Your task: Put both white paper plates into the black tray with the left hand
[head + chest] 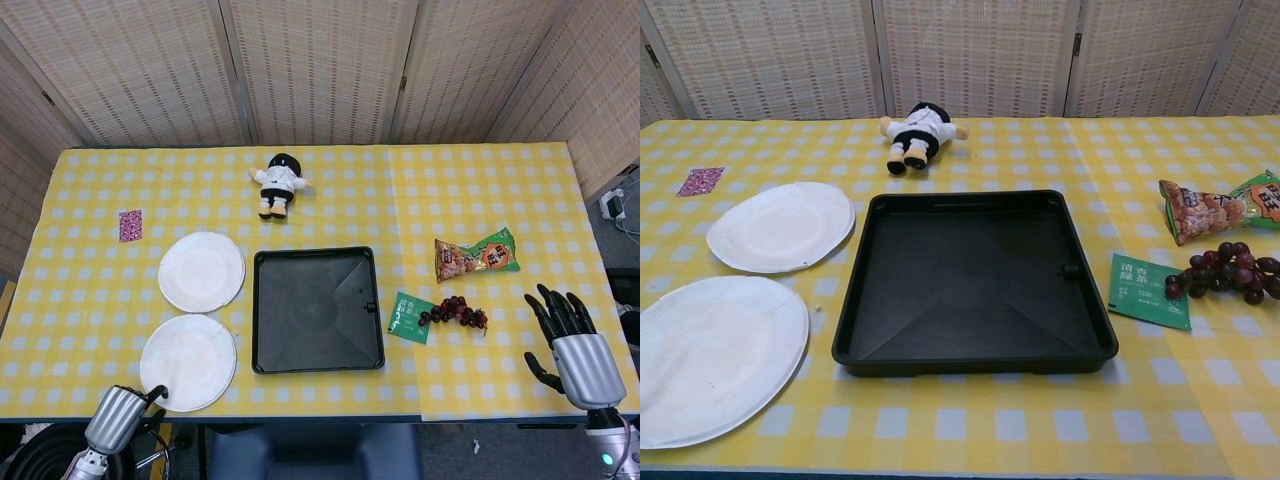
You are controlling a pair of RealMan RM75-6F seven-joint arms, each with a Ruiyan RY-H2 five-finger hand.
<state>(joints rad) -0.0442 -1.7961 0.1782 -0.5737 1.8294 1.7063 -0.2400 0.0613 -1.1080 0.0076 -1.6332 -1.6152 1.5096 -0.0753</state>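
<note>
Two white paper plates lie left of the empty black tray (317,310) (970,280): the far plate (201,271) (781,226) and the near plate (188,361) (715,355), which reaches the table's front edge. Only the head view shows my left hand (118,417), at the front edge with its tip over the near plate's front-left rim. Its silver back and dark thumb are visible, the rest of its fingers are hidden. Over the table's right front corner, my right hand (570,340) has its fingers spread and holds nothing.
A small doll (279,183) (920,133) lies behind the tray. Right of the tray are a green packet (410,317) (1150,290), dark grapes (455,312) (1225,272) and a snack bag (477,254) (1220,208). A pink card (130,225) (701,181) sits far left.
</note>
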